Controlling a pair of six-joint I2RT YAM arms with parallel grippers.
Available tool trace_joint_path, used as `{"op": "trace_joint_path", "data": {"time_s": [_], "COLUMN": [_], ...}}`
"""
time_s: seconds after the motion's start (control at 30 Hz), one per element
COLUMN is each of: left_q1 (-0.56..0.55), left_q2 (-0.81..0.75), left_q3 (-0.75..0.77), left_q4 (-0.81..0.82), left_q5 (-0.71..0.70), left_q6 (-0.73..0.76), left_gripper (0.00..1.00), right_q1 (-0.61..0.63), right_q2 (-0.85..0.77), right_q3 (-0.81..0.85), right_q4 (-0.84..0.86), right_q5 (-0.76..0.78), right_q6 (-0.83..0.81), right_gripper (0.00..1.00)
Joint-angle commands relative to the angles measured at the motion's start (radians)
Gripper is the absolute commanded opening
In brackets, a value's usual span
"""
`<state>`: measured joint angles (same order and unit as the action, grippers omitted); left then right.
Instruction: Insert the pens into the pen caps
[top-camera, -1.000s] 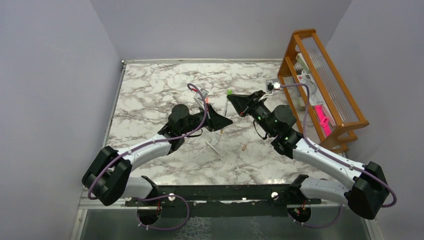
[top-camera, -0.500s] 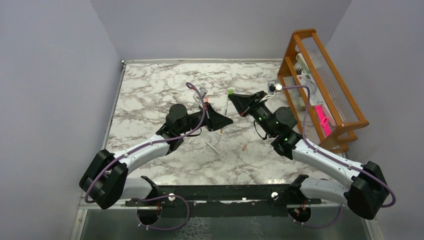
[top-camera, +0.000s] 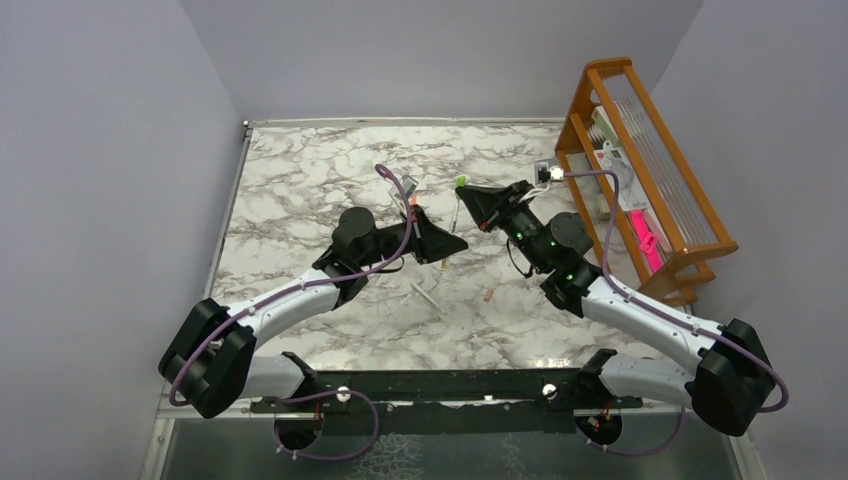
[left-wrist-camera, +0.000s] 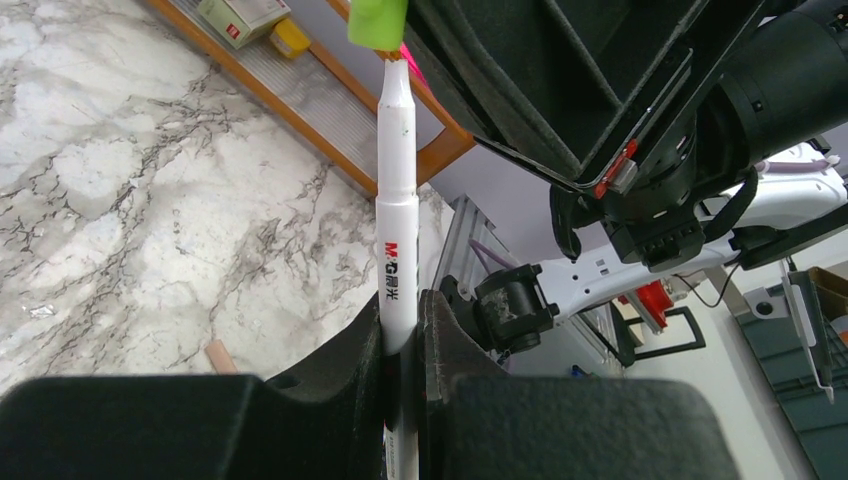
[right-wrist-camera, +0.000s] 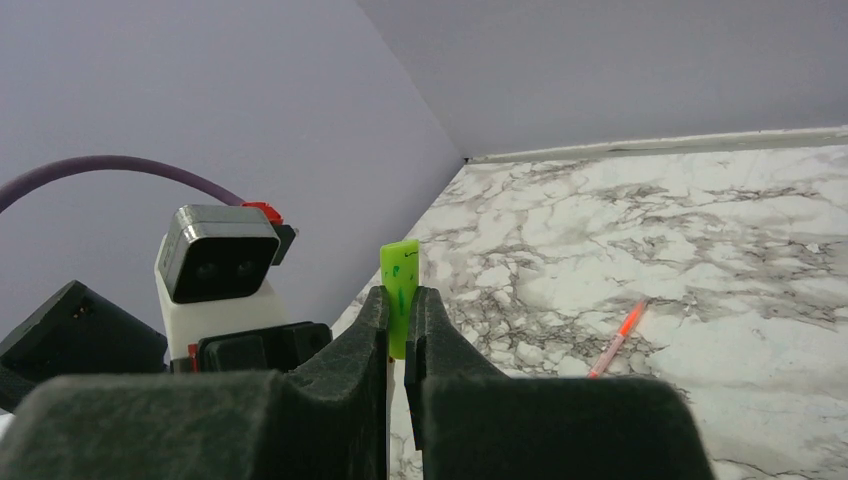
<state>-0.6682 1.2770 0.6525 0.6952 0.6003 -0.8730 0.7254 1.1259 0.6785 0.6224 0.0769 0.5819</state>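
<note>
1. Where the two arms meet above its middle, the marbled worktop (top-camera: 300, 180) fills the floor of the grey-walled cell.
2. An orange wooden rack (top-camera: 608, 66) stands along the worktop's right edge, with a pink item and some small boxes on its shelves.
3. The left arm (top-camera: 290, 300) reaches in from the near left and the right arm (top-camera: 650, 315) from the near right, their ends pointing at each other.
4. The left tool (left-wrist-camera: 403, 320) is pressed together on a white pen (left-wrist-camera: 397, 200), pinching its lower barrel. The pen stands up out of the fingers, above the worktop.
5. The right tool (right-wrist-camera: 402, 310) is pinched on the green cap (right-wrist-camera: 400, 275), whose top pokes out above the fingers.
6. In the left wrist view the white pen's tip sits right at the green cap's mouth.
7. An orange-red pen (right-wrist-camera: 617, 340) lies flat on the worktop, beyond the tools.
8. A second whitish pen (top-camera: 427, 295) lies on the worktop on the near side of the tools.
9. A tan cap (top-camera: 488, 294) lies just right of that pen, apart from it.
</note>
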Motion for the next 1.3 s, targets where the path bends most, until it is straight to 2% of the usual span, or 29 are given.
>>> {"op": "trace_joint_path", "data": {"time_s": [0.0,0.4,0.83,1.27], "left_q1": [-0.005,-0.005,-0.010,-0.016], "left_q2": [-0.014,0.006,0.014,0.022], "left_q3": [0.036,0.041,0.041,0.050], "left_q4": [0.032,0.033,0.032,0.033], "left_q5": [0.028,0.021,0.029,0.029], "left_q6": [0.014,0.020,0.020,0.025], "left_gripper": [0.00,0.00,0.00,0.00], "right_q1": [-0.004,-0.010,-0.015,-0.015], "right_q2": [0.012,-0.016,-0.040,-0.015], "right_q3": [-0.007,-0.030,-0.046,-0.047], "right_q4": [0.029,0.029,0.111,0.093], "right_q5": [-0.031,-0.037,-0.053,-0.064], "right_q6": [-0.002,0.018,-0.005,0.003], "right_gripper": [0.01,0.01,0.01,0.01]}}
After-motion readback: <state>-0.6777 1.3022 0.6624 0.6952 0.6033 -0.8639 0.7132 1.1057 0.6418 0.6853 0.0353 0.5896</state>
